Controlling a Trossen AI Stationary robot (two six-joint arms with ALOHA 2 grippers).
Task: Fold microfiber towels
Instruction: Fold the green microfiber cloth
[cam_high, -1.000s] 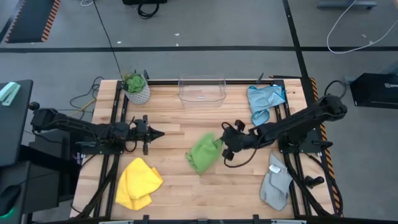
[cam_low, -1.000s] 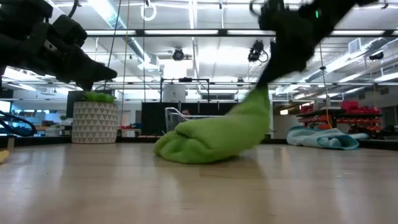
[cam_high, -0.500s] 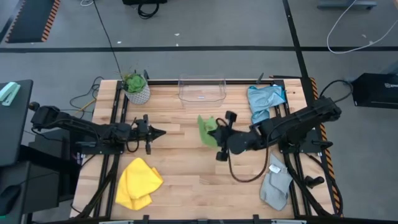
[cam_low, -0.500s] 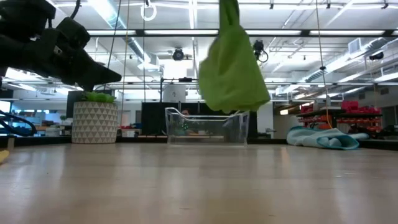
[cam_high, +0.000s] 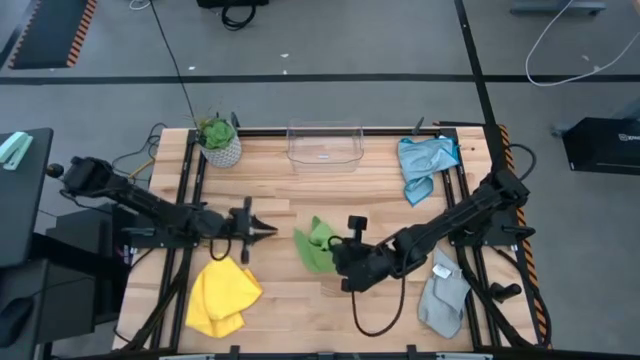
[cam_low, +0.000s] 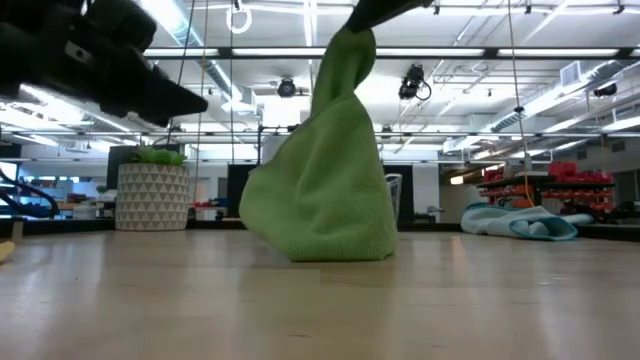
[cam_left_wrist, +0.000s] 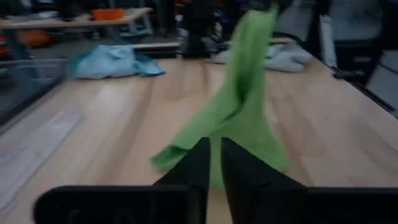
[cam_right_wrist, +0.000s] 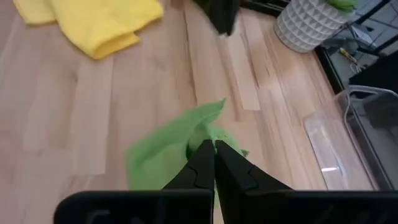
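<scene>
Holding state: one towel is lifted for spreading; three wait at the bench edges.
Bench (cam_high: 270, 300): wooden slat top; carries all four towels, leaving the middle as the working area for the fold.
Right arm: reaches in from the right edge toward the bench centre, well above the surface.
Right gripper (cam_high: 338, 252): fingers pressed together, pinching the top of the green towel (cam_high: 316, 244); in the right wrist view the cloth (cam_right_wrist: 168, 152) emerges directly from between the closed fingertips.
Green towel position: near the bench centre, hanging from the pinch point with its lower bulk resting on the bench (cam_low: 322, 190); lifting by one edge probably lets the cloth drape open before it is laid flat.
Left arm: extends from the left edge, pointing at the hanging cloth.
Left gripper (cam_high: 268, 231): just beside the green towel but not touching it; fingers (cam_left_wrist: 242, 171) stand slightly apart with a narrow gap, likely lined up to take a second edge.
Yellow towel (cam_high: 220, 293): crumpled at the front left, not yet folded.
Grey towel (cam_high: 445, 292): crumpled at the front right.
Blue towel (cam_high: 424, 160): crumpled at the rear right.
Clear bin (cam_high: 325, 145): rear centre, holding nothing visible.
Potted plant (cam_high: 219, 140): rear left corner, well apart from the work.
</scene>
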